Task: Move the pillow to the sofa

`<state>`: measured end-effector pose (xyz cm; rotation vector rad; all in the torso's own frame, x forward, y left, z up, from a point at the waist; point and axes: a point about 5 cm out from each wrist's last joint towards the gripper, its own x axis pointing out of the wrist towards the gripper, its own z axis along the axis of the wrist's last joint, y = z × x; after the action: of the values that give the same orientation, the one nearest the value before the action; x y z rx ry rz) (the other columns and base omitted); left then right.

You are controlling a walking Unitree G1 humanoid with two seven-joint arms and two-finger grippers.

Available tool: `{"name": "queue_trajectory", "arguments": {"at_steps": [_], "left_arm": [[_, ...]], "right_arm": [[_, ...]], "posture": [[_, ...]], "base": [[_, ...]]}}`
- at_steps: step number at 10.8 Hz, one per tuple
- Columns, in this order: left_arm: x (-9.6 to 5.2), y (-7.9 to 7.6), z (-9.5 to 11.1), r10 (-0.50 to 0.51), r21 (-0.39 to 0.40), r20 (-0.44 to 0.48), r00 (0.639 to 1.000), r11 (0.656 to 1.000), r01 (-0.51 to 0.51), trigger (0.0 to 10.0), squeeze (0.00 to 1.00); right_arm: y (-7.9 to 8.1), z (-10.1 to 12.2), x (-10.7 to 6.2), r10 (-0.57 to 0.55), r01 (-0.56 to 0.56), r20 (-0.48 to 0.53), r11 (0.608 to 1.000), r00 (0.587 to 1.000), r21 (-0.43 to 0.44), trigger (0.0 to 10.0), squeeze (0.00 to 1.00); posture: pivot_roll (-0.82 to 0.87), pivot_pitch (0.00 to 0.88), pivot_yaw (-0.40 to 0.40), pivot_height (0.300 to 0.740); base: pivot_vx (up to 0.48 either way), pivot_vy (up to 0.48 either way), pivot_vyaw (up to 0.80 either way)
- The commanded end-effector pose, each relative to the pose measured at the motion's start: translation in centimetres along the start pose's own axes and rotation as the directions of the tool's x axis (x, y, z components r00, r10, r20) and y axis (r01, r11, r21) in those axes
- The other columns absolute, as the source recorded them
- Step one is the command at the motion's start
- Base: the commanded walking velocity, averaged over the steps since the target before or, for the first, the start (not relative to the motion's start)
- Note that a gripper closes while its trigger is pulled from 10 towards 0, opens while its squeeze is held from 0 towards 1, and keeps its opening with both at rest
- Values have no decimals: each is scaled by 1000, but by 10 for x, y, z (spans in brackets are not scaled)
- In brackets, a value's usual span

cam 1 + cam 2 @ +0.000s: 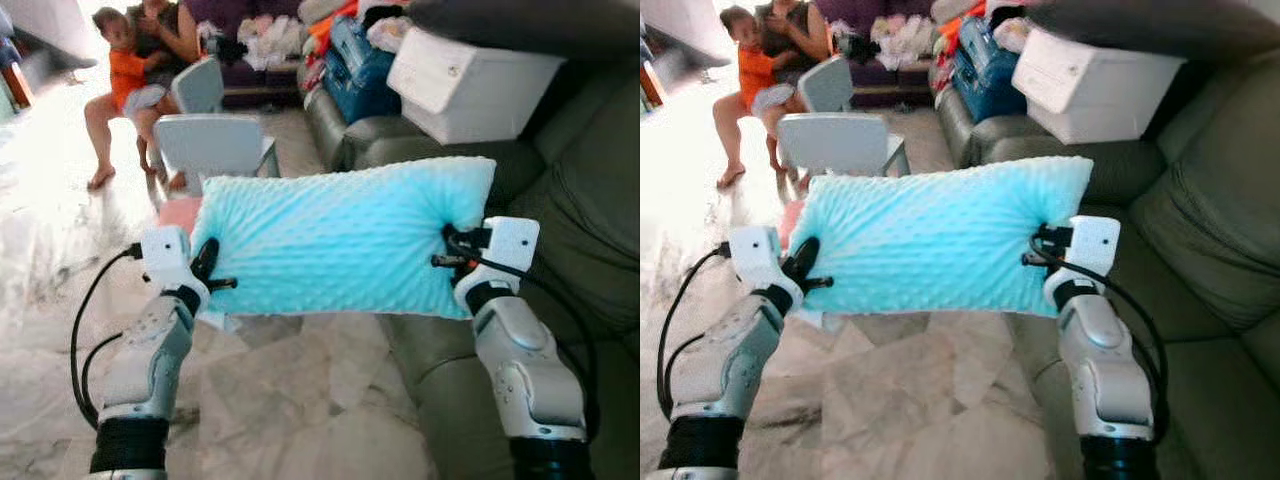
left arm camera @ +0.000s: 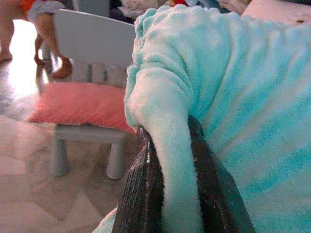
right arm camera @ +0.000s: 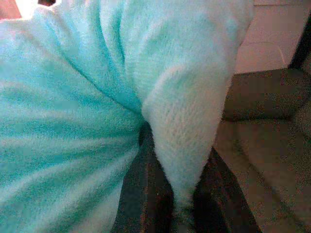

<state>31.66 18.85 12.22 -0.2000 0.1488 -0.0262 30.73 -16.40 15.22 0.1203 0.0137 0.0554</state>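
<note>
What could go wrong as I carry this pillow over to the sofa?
Each gripper, left and right, pinches only a fold at one end of the pillow, so it may slip out. The white box and clutter fill the sofa's far end, so aim for the bare near cushion.

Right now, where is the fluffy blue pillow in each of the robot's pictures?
Left eye view: the pillow stretches across the middle, held between both grippers.
Right eye view: the pillow again spans the middle.
Left wrist view: its end bunches between the left gripper fingers.
Right wrist view: its other end is pinched by the right gripper.
Shared landmark: the dark sofa, also behind the pillow in the right wrist view.
</note>
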Motion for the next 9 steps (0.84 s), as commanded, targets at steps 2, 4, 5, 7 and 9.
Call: {"name": "queue_trajectory", "arguments": {"at_steps": [2,4,5,7,9], "left_arm": [[2,0,7,7,5,17,1000,1000,-8,10000,0],[0,-5,6,-12,10,28,1000,1000,12,10000,0],[0,-7,6,-20,15,28,999,1000,19,10000,0],[1,-8,4,-22,24,28,999,999,21,10000,0],[2,-7,6,-27,36,41,999,999,26,10000,0]], "right_arm": [[-10,6,-3,-41,41,31,999,999,-11,10000,0],[-13,6,-4,-51,51,32,999,998,-16,10000,0],[-14,6,-4,-55,55,31,998,998,-16,10000,0],[-15,6,-5,-62,63,30,998,998,-21,10000,0],[-19,5,-6,-78,78,15,997,997,-15,10000,0]], "posture": [[-166,0,21,740],[-168,0,22,740],[-170,0,21,740],[-173,0,19,740],[-173,0,17,740]], "base": [[0,480,0],[0,178,0],[0,0,0],[0,0,0],[0,0,-400]]}}
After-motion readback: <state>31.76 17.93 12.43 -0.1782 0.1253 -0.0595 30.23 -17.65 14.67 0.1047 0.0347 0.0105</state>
